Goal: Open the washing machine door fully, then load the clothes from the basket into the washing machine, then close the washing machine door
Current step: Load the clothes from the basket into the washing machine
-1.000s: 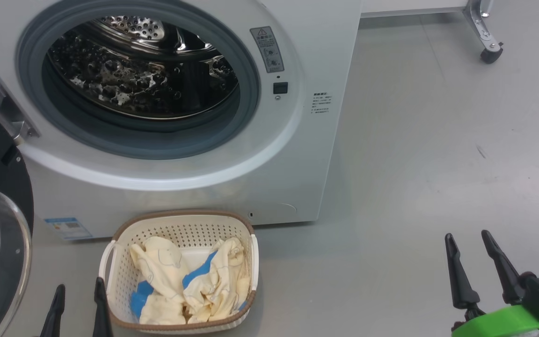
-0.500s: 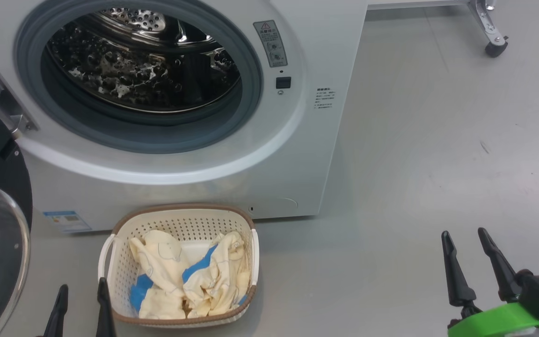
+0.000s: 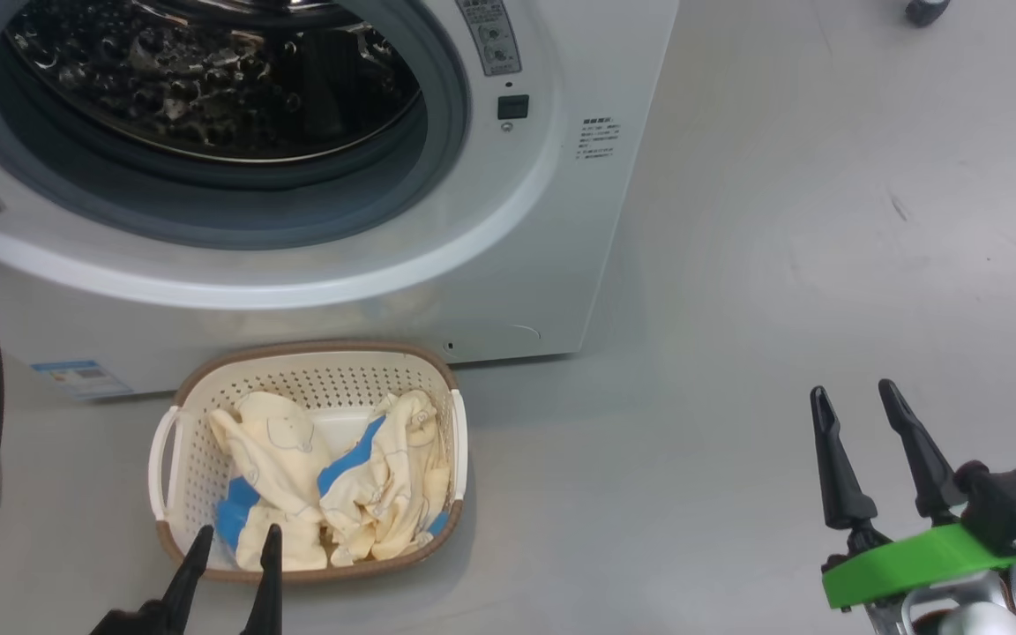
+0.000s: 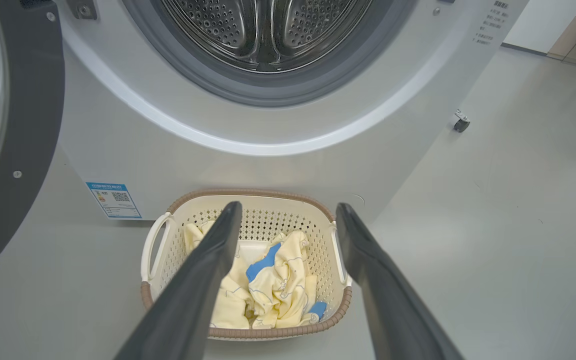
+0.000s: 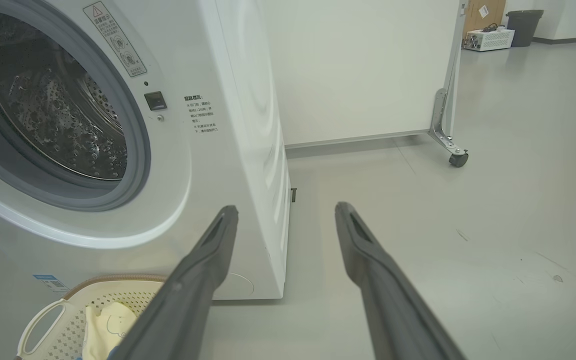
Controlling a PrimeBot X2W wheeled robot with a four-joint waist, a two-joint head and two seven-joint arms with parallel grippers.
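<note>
Grey floor [image 3: 737,265] carries it all. Nearest, the left hand [image 3: 239,529] hovers spread wide at the near rim of the basket [image 3: 314,348]; the right hand [image 3: 852,389], spread and empty, is well aside. Inside lie the clothes [image 3: 358,476] — likely soft, light, floppy — best pinched at a raised fold. Beyond, the washing machine [image 3: 517,265] gapes.

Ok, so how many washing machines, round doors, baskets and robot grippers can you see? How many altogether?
washing machine: 1
washing machine door: 1
basket: 1
grippers: 2, the left gripper and the right gripper
Total: 5
</note>
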